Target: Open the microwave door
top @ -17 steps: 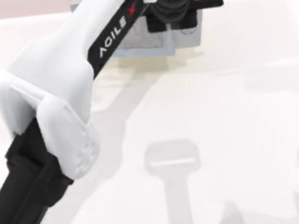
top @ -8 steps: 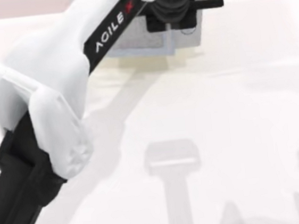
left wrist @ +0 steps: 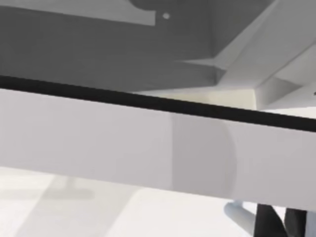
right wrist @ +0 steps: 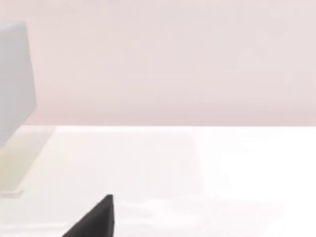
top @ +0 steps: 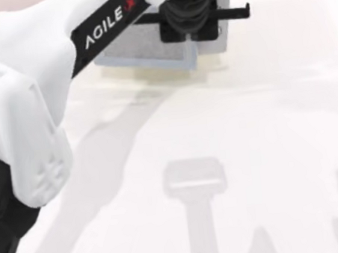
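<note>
Top view, left arm: the white and black arm (top: pixel 42 73) reaches from the lower left edge across to the far middle of the worktop (top: pixel 247 124).
Top view, left gripper: the black left gripper (top: pixel 189 17) sits over the microwave's front, at the door's right-hand end; whether it is clenched or released cannot be told from here.
Top view, microwave: the microwave (top: pixel 223 33) stands at the far edge of the worktop, near the middle, mostly hidden under the arm.
Top view, microwave door: the microwave door (top: pixel 149 50) shows as a grey speckled panel with a pale blue border, angled out from the box toward the near side, its right end farther out than its left.
Top view, right arm: only its shadow falls on the near part of the worktop.
Left wrist view: a wide pale grey panel with a dark upper edge fills the middle, very close; which part of the microwave it is cannot be told. Grey inner walls show beyond it.
Right wrist view, microwave: a light grey corner of the microwave (right wrist: pixel 15 74) stands at one side on the worktop (right wrist: pixel 197 168).
Right wrist view, right gripper: one dark tip of the right gripper (right wrist: pixel 96 222) shows at the frame's edge; its grip cannot be told.
</note>
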### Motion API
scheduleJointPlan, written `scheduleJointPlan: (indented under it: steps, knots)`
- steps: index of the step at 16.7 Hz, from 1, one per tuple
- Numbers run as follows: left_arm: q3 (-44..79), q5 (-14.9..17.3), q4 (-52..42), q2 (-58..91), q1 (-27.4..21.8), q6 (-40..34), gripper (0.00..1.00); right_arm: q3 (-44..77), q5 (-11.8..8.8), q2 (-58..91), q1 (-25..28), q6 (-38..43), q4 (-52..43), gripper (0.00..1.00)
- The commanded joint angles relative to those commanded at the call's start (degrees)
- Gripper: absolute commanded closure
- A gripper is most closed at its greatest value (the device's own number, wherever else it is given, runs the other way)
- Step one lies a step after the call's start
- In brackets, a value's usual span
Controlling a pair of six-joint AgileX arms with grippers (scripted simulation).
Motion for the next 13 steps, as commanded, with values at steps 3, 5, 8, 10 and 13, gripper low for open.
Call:
scheduleJointPlan:
  steps: [3,5,8,10,13]
  knots:
    - [-0.74,0.12,0.51,-0.53,0.02,0.20,1.00,0.00,0.00,0.00,0.00,0.00,0.00,0.00]
    - [-0.74,0.12,0.51,-0.53,0.02,0.20,1.00,0.00,0.00,0.00,0.00,0.00,0.00,0.00]
    - [-0.74,0.12,0.51,-0.53,0.02,0.20,1.00,0.00,0.00,0.00,0.00,0.00,0.00,0.00]
    - [-0.74,0.12,0.51,-0.53,0.02,0.20,1.00,0.00,0.00,0.00,0.00,0.00,0.00,0.00]
    - [-0.74,0.12,0.51,-0.53,0.02,0.20,1.00,0.00,0.00,0.00,0.00,0.00,0.00,0.00]
